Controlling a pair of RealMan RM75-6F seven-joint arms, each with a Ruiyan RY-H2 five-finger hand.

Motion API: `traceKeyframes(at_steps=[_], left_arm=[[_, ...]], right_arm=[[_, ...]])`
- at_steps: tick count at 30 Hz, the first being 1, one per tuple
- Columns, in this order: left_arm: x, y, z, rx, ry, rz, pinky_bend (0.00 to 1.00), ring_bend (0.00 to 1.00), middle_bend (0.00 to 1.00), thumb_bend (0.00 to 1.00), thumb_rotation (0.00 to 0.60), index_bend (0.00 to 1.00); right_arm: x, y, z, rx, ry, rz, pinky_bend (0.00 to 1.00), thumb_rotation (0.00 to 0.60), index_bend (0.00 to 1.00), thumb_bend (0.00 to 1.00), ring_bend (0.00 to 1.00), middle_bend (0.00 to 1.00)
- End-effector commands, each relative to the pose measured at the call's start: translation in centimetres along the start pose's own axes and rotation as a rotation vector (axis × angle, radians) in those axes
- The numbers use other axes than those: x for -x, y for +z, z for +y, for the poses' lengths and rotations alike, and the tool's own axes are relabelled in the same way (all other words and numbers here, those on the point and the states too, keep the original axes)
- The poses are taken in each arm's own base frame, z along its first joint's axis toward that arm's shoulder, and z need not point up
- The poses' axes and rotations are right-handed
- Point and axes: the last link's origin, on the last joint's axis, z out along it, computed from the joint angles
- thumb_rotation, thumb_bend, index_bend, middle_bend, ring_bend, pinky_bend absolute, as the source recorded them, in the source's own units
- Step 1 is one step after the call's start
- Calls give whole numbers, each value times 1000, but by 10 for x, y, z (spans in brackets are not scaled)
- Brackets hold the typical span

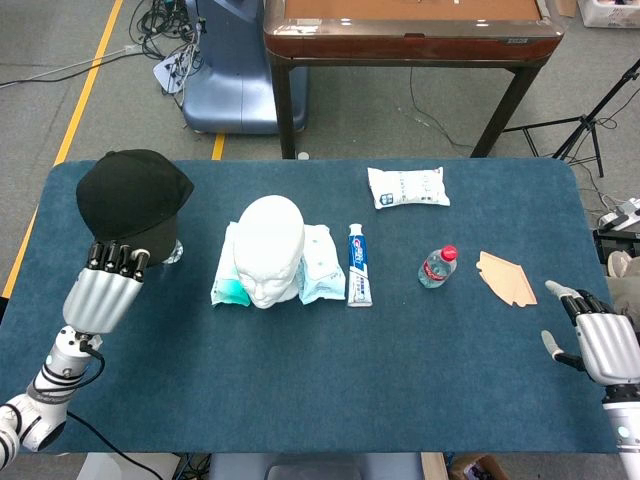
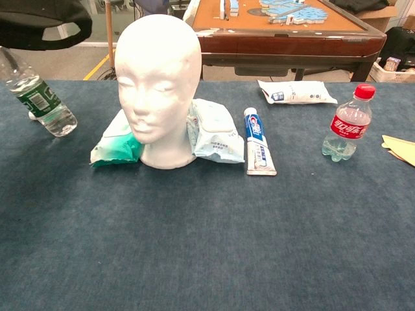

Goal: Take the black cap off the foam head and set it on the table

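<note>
Black cap: matt cloth, pinched at the fingertips of the left hand, silver glossy shell; foam head: white, matt, fine-grained; table: blue napped cloth; green-label water bottle beneath the fingers: clear glossy plastic.

One black cap, one foam head, two bottles (one tilted), two wipe packs, one toothpaste tube
</note>
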Motion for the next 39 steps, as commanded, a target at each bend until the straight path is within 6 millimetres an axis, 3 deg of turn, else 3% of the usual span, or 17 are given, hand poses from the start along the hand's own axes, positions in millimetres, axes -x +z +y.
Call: traceKeyframes(at_steps=[1, 14, 28, 33, 36, 39], left_arm=[[3, -9, -5, -16, 6, -20, 609, 534, 753, 505, 600, 678], [9, -41, 0, 13, -22, -45, 611, 536, 756, 505, 600, 678], [5, -87, 42, 119, -104, -83, 611, 536, 751, 504, 600, 667], [1, -101, 52, 124, -118, -125, 611, 522, 724, 503, 600, 618], [-3, -108, 54, 119, -117, -158, 611, 507, 706, 433, 600, 558], [-7, -115, 56, 108, -110, -207, 611, 491, 684, 288, 600, 440]], right_arm=[[0, 0, 0, 0, 0, -1, 335, 600, 171, 362, 209, 258], [0, 0, 0, 0, -1, -1, 335, 600, 171, 361, 209, 258], [0, 0, 0, 0, 1, 1, 335, 600, 170, 362, 209, 258], [-1, -1, 0, -1, 1, 1, 335, 600, 170, 363, 209, 258], [-1, -1, 0, -2, 2, 2, 335, 600, 171, 362, 209, 258], [-1, -1, 0, -1, 2, 2, 335, 600, 170, 362, 209, 258]])
